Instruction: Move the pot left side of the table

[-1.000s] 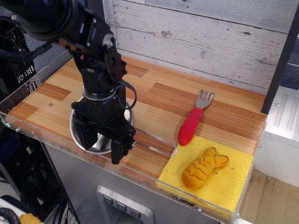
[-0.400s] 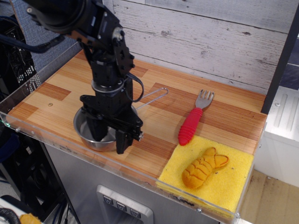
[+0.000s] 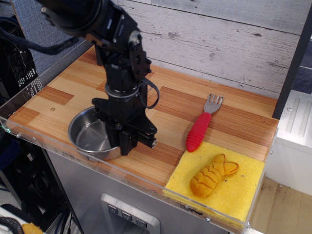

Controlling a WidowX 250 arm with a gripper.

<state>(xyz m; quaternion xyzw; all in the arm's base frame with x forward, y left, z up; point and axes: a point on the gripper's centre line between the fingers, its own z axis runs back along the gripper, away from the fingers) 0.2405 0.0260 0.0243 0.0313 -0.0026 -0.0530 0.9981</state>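
Note:
The pot (image 3: 89, 136), a small shiny steel pan, sits flat at the front left of the striped wood table (image 3: 53, 97), close to the clear front rim. Its wire handle is hidden behind the arm. My black gripper (image 3: 129, 145) hangs at the pot's right rim, fingers pointing down at the tabletop. The jaws seem to grip the rim.
A red-handled fork (image 3: 201, 129) lies right of centre. A yellow sponge mat (image 3: 241, 187) at the front right corner carries an orange toy lobster (image 3: 212, 175). A whitewashed plank wall (image 3: 209, 39) runs along the back.
My gripper has moved right, from over the pot's bowl to its right rim. The pot has turned and shifted slightly left; its handle, seen earlier, is now hidden.

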